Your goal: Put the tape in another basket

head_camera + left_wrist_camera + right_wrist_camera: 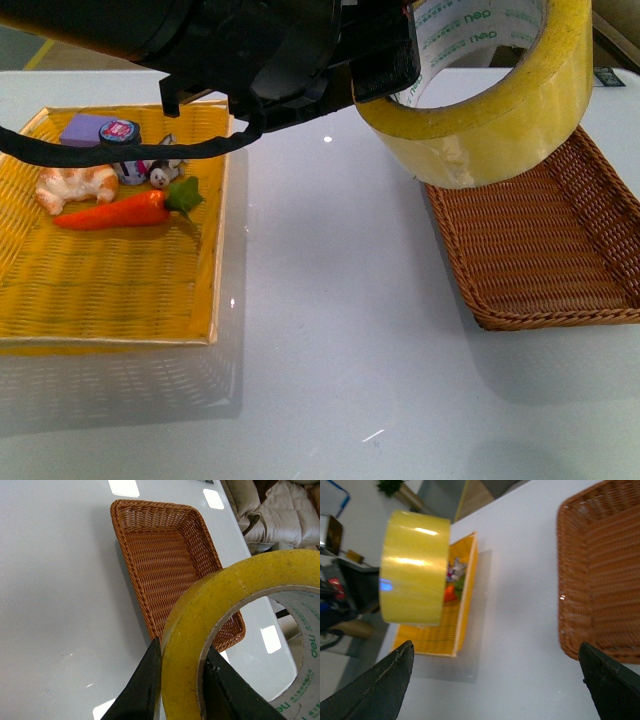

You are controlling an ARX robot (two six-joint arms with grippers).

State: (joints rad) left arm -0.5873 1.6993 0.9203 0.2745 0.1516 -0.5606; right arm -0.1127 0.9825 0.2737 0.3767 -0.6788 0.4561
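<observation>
My left gripper [182, 647] is shut on the tape [186, 630], a wide yellow roll with a white core and green print; one finger is inside the ring, one outside. In the front view the tape [490, 110] hangs high in the air over the far left corner of the dark brown wicker basket [545, 250], held by the left gripper [385, 65]. The basket [165, 560] holds nothing that I can see. My right gripper [495, 650] is open and empty over the white table between the two baskets; it sees the tape [415, 567] and the brown basket [605, 570].
A bright yellow woven tray [110, 290] sits at the left with a toy carrot [115, 212], a bread-like toy [75, 187], a purple box [85, 128] and a small round tin [119, 131]. White table [330, 330] lies between. Beige fabric [280, 510] lies beyond the table.
</observation>
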